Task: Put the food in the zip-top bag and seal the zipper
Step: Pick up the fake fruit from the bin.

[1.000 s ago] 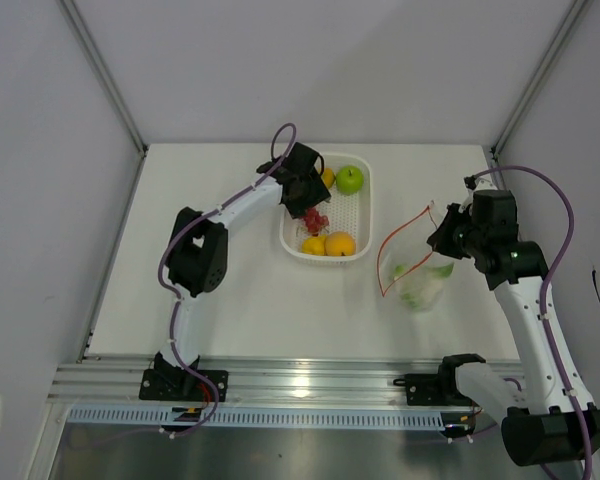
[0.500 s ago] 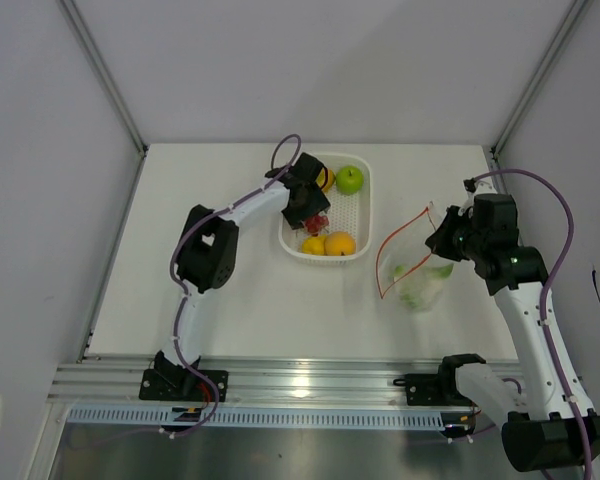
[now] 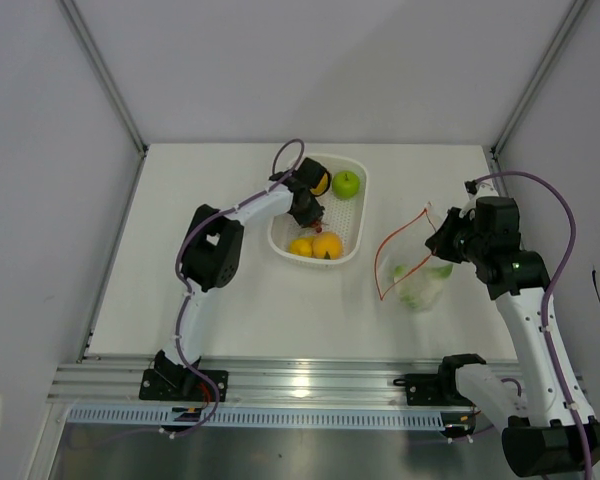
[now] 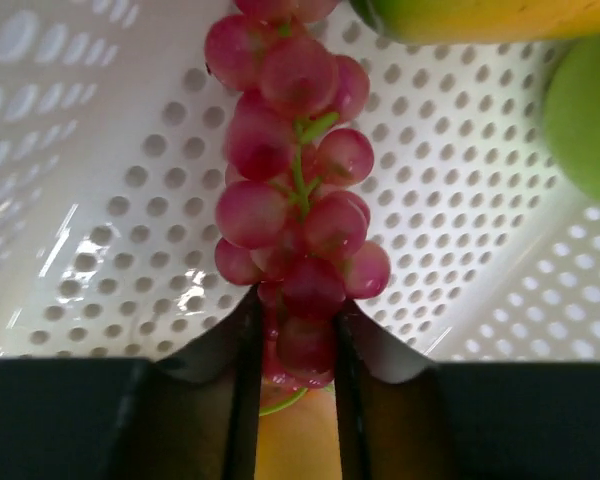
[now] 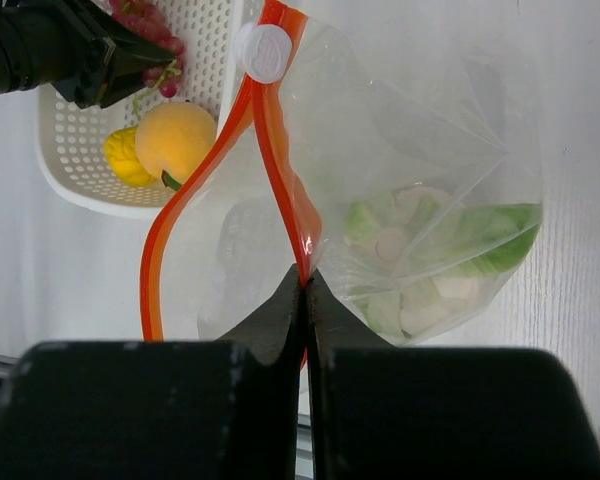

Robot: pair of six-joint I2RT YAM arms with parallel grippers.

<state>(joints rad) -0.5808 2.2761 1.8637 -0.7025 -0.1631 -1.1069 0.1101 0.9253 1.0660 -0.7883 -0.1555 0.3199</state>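
Observation:
My left gripper [image 3: 306, 206] reaches into the white basket [image 3: 358, 215] and is shut on the lower end of the red grape bunch [image 4: 290, 210]; its tips [image 4: 292, 320] pinch the bottom grapes. A green apple [image 3: 346, 184], an orange mango [image 3: 327, 246] and a yellow fruit [image 3: 301, 246] lie in the basket. My right gripper [image 3: 443, 241] is shut on the orange-red zipper [image 5: 280, 180] and holds the clear zip-top bag [image 3: 417, 272] open, with the mouth to the left. The white cauliflower [image 5: 420, 270] with green leaves lies inside the bag.
The white slider tab [image 5: 263, 52] sits at the far end of the zipper. Another yellow-orange fruit [image 3: 322, 180] lies at the back of the basket beside the apple. The basket stands left of the bag on the white table, with grey walls on three sides.
My left gripper has gone deeper into the basket onto the grapes. The basket has slid and turned a little to the left. The right arm and the bag have barely moved.

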